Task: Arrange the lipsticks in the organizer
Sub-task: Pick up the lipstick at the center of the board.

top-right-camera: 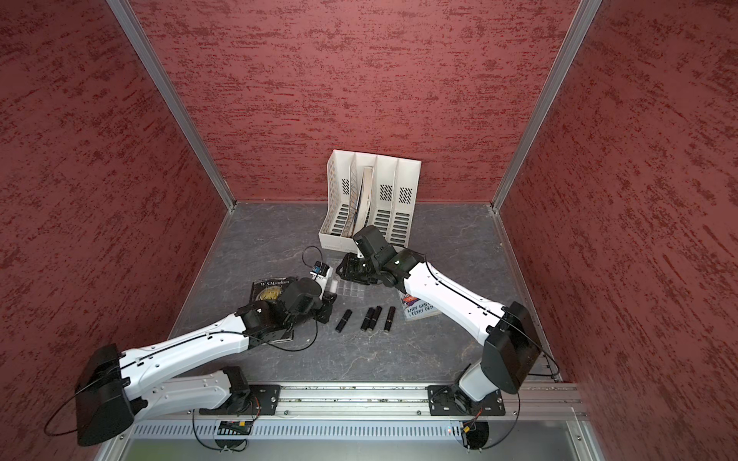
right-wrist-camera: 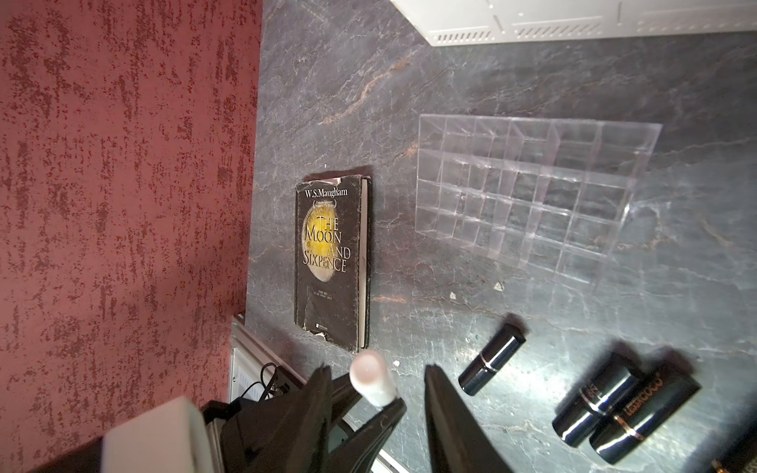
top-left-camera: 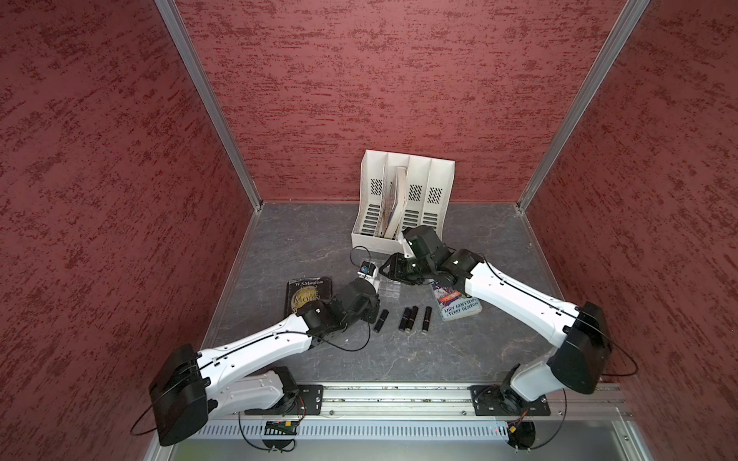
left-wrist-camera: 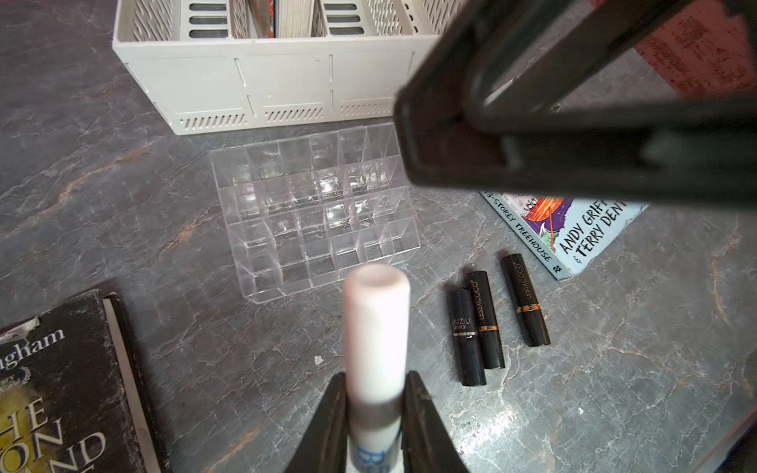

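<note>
- Lipsticks: I count five, one white and four black.
- Left of my left pincer (left-wrist-camera: pixel 377 374), a dark book (right-wrist-camera: pixel 327 262) lies flat on the grey table (top-left-camera: pixel 399 359), partly under my left arm.
- My left pincer is pinched tight on the white lipstick (left-wrist-camera: pixel 377 323). It grips the tube low down, and the round tip sticks out in front of the jaws.
- Just past that tip sits the clear organizer (left-wrist-camera: pixel 315 213), flat on the table, between my two pincers.
- Right of my left pincer, the four black ones lie on the table, on my side of the organizer. The first black lipstick (top-left-camera: pixel 380 321) lies alone, just beside the pincer. The pair of black lipsticks (top-left-camera: pixel 405 321) lies touching, side by side. The last black lipstick (top-left-camera: pixel 426 319) lies a little apart on their right.
- My right pincer (right-wrist-camera: pixel 377 368) hangs above the table by the organizer, facing my left pincer. Its jaws are apart and grip nothing. In the right wrist view the white tip shows between its two fingers (right-wrist-camera: pixel 438 401), and neither one touches it.
- Right of my right pincer, under that arm, lies a blue book (top-left-camera: pixel 459 307).
- Behind both pincers stands a white file rack (top-left-camera: pixel 439 191) with a leaning book (top-left-camera: pixel 395 195) in one slot.
</note>
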